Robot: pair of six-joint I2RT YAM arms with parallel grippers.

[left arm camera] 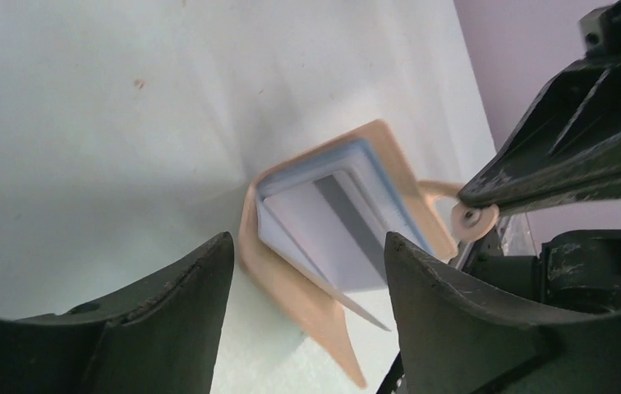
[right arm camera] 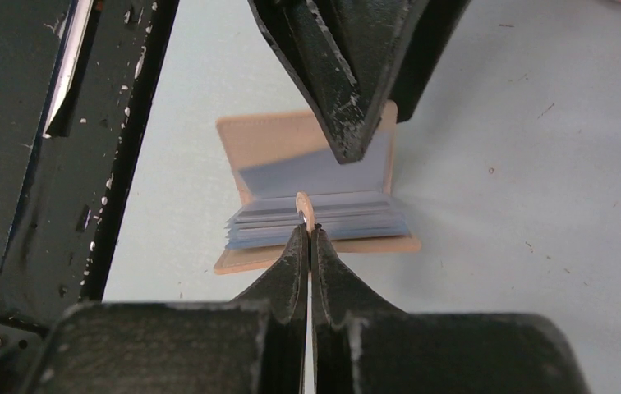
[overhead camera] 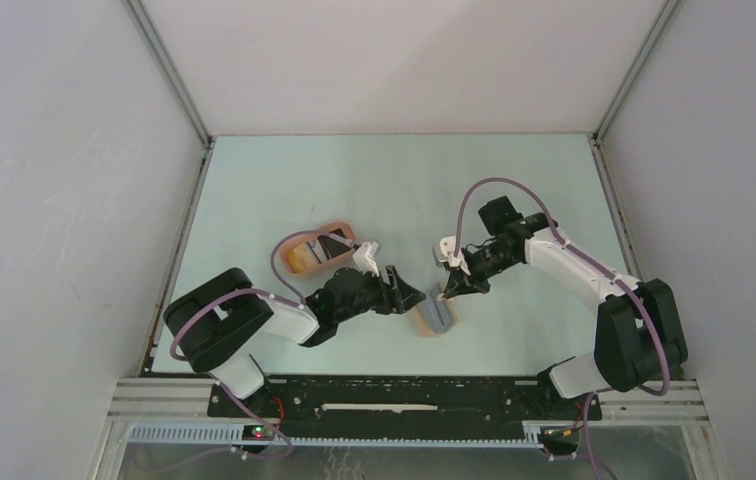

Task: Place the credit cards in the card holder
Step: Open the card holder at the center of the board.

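Nearest us, one black mounting rail [overhead camera: 404, 395] carries two arm bases. From it the left arm [overhead camera: 254, 320] and the right arm [overhead camera: 584, 265], both black and white, reach inward over a matte, pale mint table [overhead camera: 384, 180].

The left gripper [overhead camera: 406, 296] has its scuffed black fingers spread wide, and the card holder [right arm camera: 262, 144] shows between them. The holder hangs open over the table near the front edge, between the two grippers. It is one small wallet of smooth tan leather, fanned with thin pale blue-grey leaves [right arm camera: 324, 222]; we cannot tell cards from sleeves. The right gripper [right arm camera: 307, 234] has its tapered fingers pressed together, pinching the wallet's small round snap tab [right arm camera: 304, 205].

Further back and to the left sits one salmon-pink oval tray [overhead camera: 348, 232]. It holds a yellow-orange card [overhead camera: 300, 260] and a dark flat shape [overhead camera: 330, 247] we cannot make out. Beyond, plain grey-white wall panels [overhead camera: 54, 150] in metal framing [overhead camera: 169, 70] close in three sides.
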